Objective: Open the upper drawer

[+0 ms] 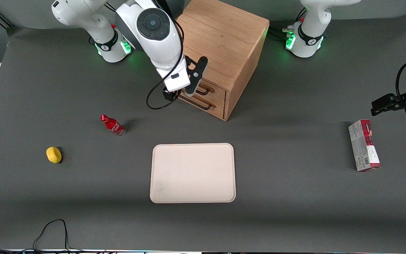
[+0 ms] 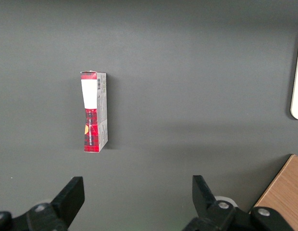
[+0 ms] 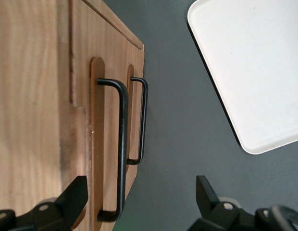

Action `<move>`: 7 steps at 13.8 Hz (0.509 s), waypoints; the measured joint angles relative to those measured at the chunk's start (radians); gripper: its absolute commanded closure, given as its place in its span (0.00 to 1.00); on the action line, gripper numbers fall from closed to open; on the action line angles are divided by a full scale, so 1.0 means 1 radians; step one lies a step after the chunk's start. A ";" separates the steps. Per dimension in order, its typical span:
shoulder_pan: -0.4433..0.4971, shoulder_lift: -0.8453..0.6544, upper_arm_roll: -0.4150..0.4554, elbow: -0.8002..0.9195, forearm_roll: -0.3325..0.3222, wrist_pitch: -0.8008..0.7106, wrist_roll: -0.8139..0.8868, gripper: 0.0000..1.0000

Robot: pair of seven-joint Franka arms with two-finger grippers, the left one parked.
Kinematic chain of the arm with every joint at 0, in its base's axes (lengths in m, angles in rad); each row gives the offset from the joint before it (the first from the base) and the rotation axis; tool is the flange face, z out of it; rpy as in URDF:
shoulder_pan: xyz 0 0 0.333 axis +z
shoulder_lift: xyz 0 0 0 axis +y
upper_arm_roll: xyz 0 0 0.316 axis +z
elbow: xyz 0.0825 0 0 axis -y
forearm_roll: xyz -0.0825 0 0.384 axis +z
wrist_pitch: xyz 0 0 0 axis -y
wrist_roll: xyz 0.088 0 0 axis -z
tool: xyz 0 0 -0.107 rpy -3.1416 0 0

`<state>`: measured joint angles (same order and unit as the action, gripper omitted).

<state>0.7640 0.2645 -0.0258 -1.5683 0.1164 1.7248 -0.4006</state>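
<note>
Upper centre of the front view: the gripper [image 1: 189, 90] hangs wide open and empty before the upper drawer [image 3: 81, 144]; its black wire handle [image 3: 122, 149], long axis level along the front, sits between the spread fingers [image 3: 72, 197], ungrasped.

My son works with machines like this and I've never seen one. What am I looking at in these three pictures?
These are two white robot arms bolted to a dark table. One picture looks down from the front; the other two come from cameras on the arms' wrists. The working arm's gripper, a two-fingered claw, is open and holds nothing. It hangs in front of a wooden cabinet, beside the black handle of the upper drawer, which looks shut. Also on the table: a pale tray, a red bottle, a yellow lemon-like thing, and a red and grey carton toward the parked arm's end.
</note>
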 measured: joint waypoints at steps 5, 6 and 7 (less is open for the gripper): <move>0.001 0.000 0.000 -0.067 0.000 0.075 0.002 0.00; 0.002 0.000 0.000 -0.079 0.001 0.089 0.002 0.00; 0.003 0.000 0.000 -0.092 0.001 0.105 0.002 0.00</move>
<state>0.7666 0.2643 -0.0258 -1.6599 0.1170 1.8302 -0.3985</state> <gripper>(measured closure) 0.000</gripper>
